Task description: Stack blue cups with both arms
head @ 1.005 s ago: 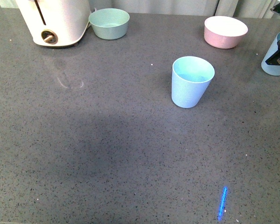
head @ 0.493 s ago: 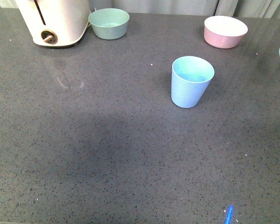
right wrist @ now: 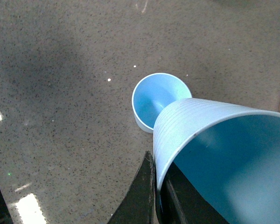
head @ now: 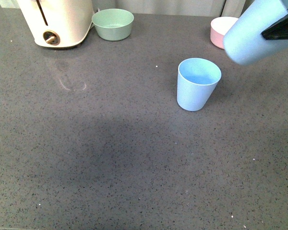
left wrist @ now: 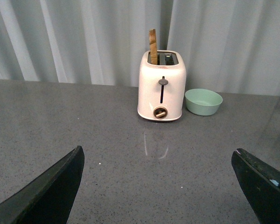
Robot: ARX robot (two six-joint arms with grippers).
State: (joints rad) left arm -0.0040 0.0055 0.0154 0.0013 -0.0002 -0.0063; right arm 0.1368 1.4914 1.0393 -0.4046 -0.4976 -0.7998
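Observation:
One blue cup (head: 197, 84) stands upright on the grey table, right of centre; the right wrist view shows it from above (right wrist: 154, 100). A second blue cup (head: 255, 33) hangs tilted in the air up and to the right of it, and my right gripper (right wrist: 155, 198) is shut on its rim, one finger outside the wall and one inside. The held cup (right wrist: 224, 154) fills much of the right wrist view. My left gripper (left wrist: 157, 186) is open over bare table, far from both cups, with nothing between its fingers.
A white toaster (head: 57, 21) stands at the back left with a green bowl (head: 113, 23) beside it. A pink bowl (head: 220, 29) sits at the back right, partly hidden by the held cup. Curtains (left wrist: 84, 37) hang behind the table.
The held cup, at the right edge one second ago and almost out of view half a second ago, has come in higher and nearer, up and right of the standing cup.

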